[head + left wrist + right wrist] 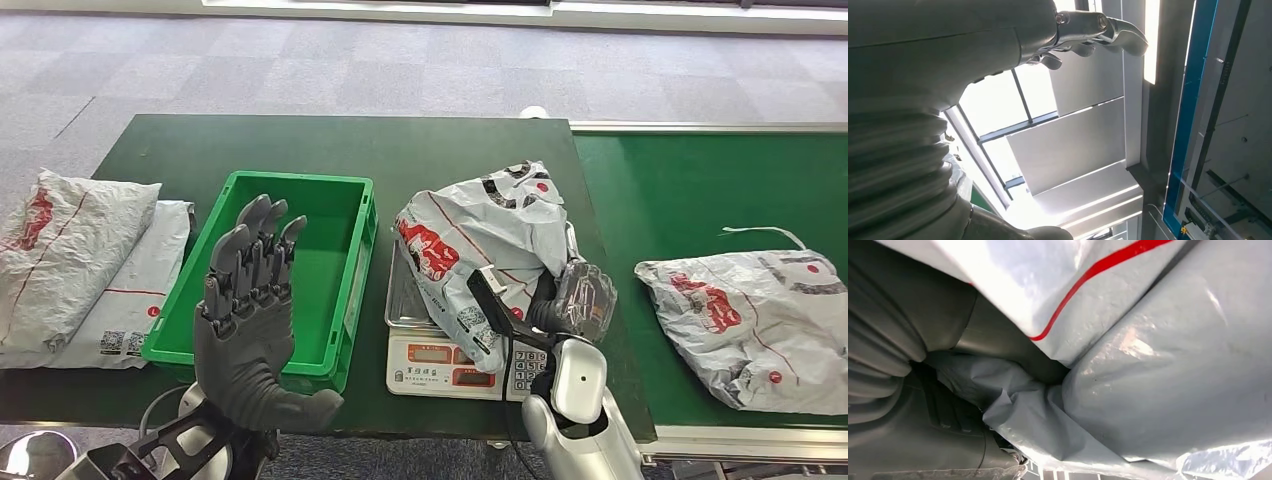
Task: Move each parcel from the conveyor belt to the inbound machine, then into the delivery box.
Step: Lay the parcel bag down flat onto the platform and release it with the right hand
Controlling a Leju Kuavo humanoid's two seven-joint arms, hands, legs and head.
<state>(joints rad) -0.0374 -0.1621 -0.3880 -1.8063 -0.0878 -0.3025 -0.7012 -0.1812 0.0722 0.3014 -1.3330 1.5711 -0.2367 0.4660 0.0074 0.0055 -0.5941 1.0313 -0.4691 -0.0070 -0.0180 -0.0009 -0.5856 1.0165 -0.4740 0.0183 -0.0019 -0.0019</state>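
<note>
The parcel (480,240) hides most of the scale's tray (400,300) beneath it.

A crumpled grey parcel (478,250) with red and black print is held just above the scale (455,362), drooping over its steel pan and spilling past the front edge at 6 o'clock; the right robot hand (560,300) grips its lower right corner, seemingly bunching the plastic. The scale is white with red digit windows and a keypad, at the tabletop's near edge. At 9 o'clock of it stands the green box (355,290), open and rectangular. At 3 o'clock, a second parcel (750,320) lies flat on the green belt (690,190), wrinkled, with a loose white strip at its far side. Two more parcels (70,260) lie overlapped at 9 o'clock of the box.
</note>
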